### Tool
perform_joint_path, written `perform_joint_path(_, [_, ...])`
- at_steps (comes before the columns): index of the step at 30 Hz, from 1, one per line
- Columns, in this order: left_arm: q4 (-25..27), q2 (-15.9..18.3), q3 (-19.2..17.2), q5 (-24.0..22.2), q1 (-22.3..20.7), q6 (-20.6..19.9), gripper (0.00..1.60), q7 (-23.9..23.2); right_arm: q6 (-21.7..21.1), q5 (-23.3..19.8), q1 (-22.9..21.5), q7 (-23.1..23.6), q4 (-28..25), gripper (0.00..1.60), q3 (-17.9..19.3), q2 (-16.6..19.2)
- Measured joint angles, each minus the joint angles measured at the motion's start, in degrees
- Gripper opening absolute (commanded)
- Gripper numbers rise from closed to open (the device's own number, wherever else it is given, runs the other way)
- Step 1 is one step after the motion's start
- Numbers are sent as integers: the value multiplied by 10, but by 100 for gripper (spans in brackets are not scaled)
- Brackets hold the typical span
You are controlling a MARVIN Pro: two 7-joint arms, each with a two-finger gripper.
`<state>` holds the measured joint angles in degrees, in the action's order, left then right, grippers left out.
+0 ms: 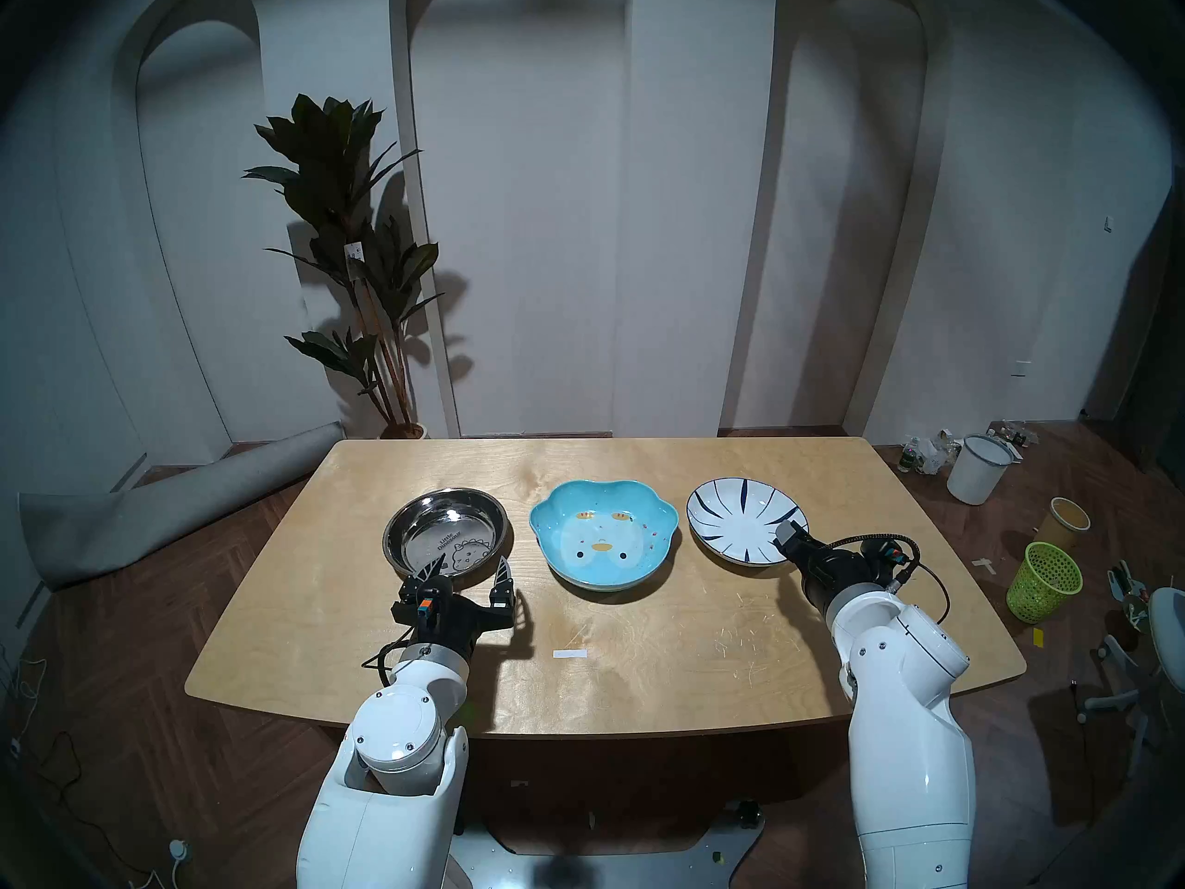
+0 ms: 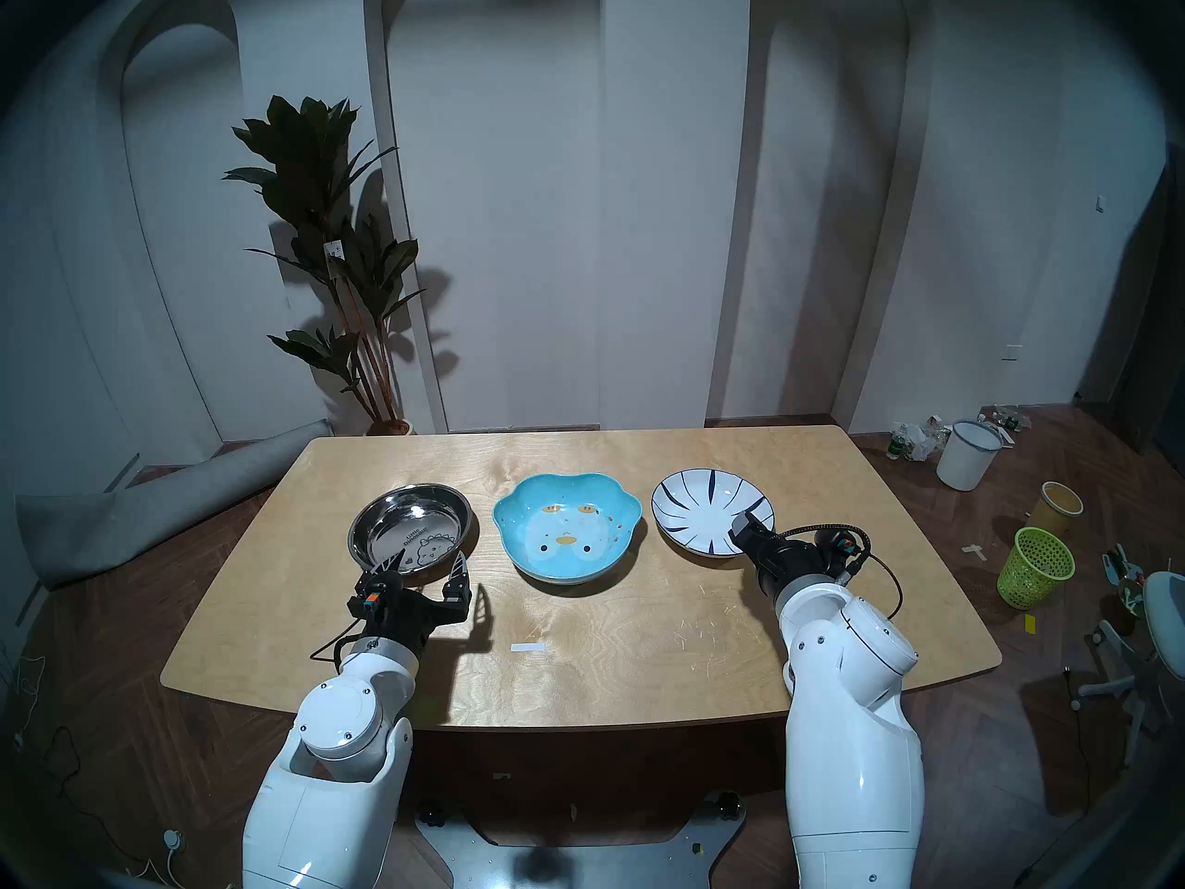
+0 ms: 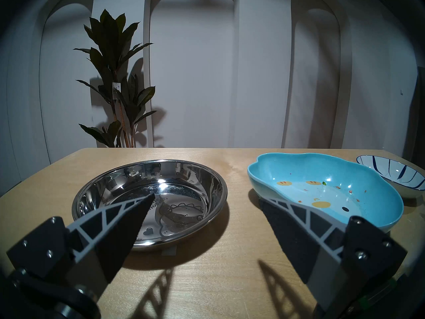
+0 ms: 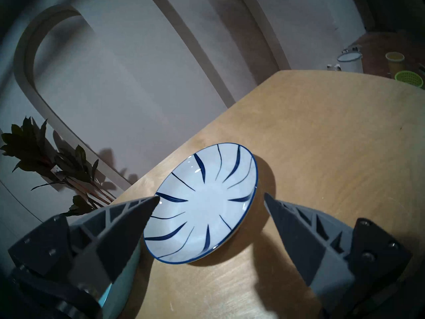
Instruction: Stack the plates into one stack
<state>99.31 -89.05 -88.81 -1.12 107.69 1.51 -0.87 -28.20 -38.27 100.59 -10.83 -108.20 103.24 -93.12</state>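
Three plates lie in a row on the wooden table (image 1: pixel 641 689). The shiny steel plate with a dinosaur print (image 1: pixel 445 532) is at the left, the light-blue flower-shaped plate with a cartoon face (image 1: pixel 603 535) in the middle, and the white plate with dark-blue stripes (image 1: pixel 737 515) at the right. My left gripper (image 1: pixel 469 570) is open and empty at the steel plate's near rim (image 3: pixel 149 196), short of the blue plate (image 3: pixel 322 192). My right gripper (image 1: pixel 787 541) is open and empty at the striped plate's near right rim; the plate (image 4: pixel 202 205) lies ahead of and below its fingertips.
A small white tape strip (image 1: pixel 569 653) lies on the table's near middle. A potted plant (image 1: pixel 349 259) stands behind the far left corner. A rolled mat (image 1: pixel 160 503) lies on the floor at the left. A white bucket (image 1: pixel 978 467) and a green basket (image 1: pixel 1042 580) stand at the right.
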Motion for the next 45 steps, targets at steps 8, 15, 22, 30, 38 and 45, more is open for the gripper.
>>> perform_joint_path(8, [0,0,0,0,0,0,160,0,-12,-31,-13,-25,7,160,11,0])
perform_joint_path(15, [0,0,0,0,0,0,160,0,-13,-44,-27,-20,30,160,18,1])
perform_joint_path(22, [0,0,0,0,0,0,160,0,-10,-48,-43,-13,68,160,19,6])
perform_joint_path(30, [0,0,0,0,0,0,160,0,0,-57,-68,0,113,160,19,12])
perform_joint_path(38, [0,0,0,0,0,0,160,0,10,-65,-92,4,146,160,21,12])
perform_joint_path(45, [0,0,0,0,0,0,160,0,19,-70,-110,4,172,160,21,9])
